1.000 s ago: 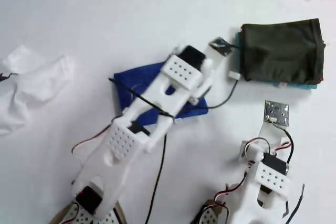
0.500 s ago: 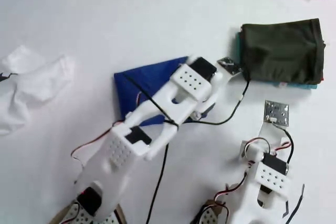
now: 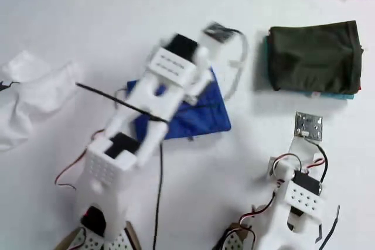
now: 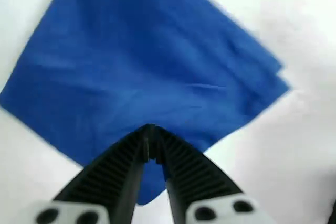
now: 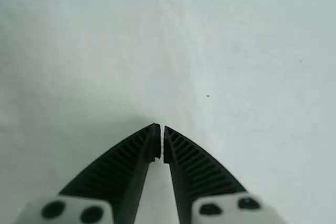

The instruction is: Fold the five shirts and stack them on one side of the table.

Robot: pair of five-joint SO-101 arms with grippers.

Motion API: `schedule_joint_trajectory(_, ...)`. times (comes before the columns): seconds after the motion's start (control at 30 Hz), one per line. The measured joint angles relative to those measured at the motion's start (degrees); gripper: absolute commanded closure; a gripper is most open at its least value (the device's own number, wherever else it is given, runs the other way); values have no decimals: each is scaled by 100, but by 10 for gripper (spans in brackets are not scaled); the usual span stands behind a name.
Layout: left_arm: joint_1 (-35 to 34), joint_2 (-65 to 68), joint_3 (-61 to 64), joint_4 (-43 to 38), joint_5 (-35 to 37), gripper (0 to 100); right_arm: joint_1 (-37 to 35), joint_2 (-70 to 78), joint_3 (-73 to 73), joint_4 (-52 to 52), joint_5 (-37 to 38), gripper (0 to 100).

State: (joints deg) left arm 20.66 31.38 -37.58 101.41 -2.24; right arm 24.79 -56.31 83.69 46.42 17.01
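A folded blue shirt (image 3: 202, 118) (image 4: 147, 61) lies mid-table, partly under my left arm. My left gripper (image 3: 218, 30) (image 4: 151, 132) hangs shut above its far edge, holding nothing. At the right side sits a stack with a dark green shirt (image 3: 313, 57) on top and a teal shirt (image 3: 331, 95) edging out beneath. A crumpled white shirt (image 3: 35, 95) lies at the far left. My right gripper (image 3: 309, 127) (image 5: 157, 132) is shut over bare table near the front right, just in front of the stack.
The white table (image 3: 117, 27) has free room along the back and between the blue shirt and the stack. Black and white cables trail from the left arm over the blue shirt. The arm bases stand at the front edge.
My left arm swung away from the stack, leftward and toward the far side, and more of the blue shirt's right half shows. The right arm stayed still.
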Motion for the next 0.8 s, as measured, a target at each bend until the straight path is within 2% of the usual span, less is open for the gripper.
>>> schedule_joint_trajectory(0.1,-308,-9,642,0,-176,976,0,0,0,0,0,978)
schedule_joint_trajectory(0.3,-334,-9,1618,-281,-264,976,0,0,0,0,0,978)
schedule_joint_trajectory(0.53,-343,-26,1960,-1064,-264,976,0,0,0,0,0,977)
schedule_joint_trajectory(0.67,-343,-334,1793,-809,-264,976,-35,0,-18,0,26,945)
schedule_joint_trajectory(0.8,-422,-967,1451,-360,-264,976,-360,0,-519,255,114,943)
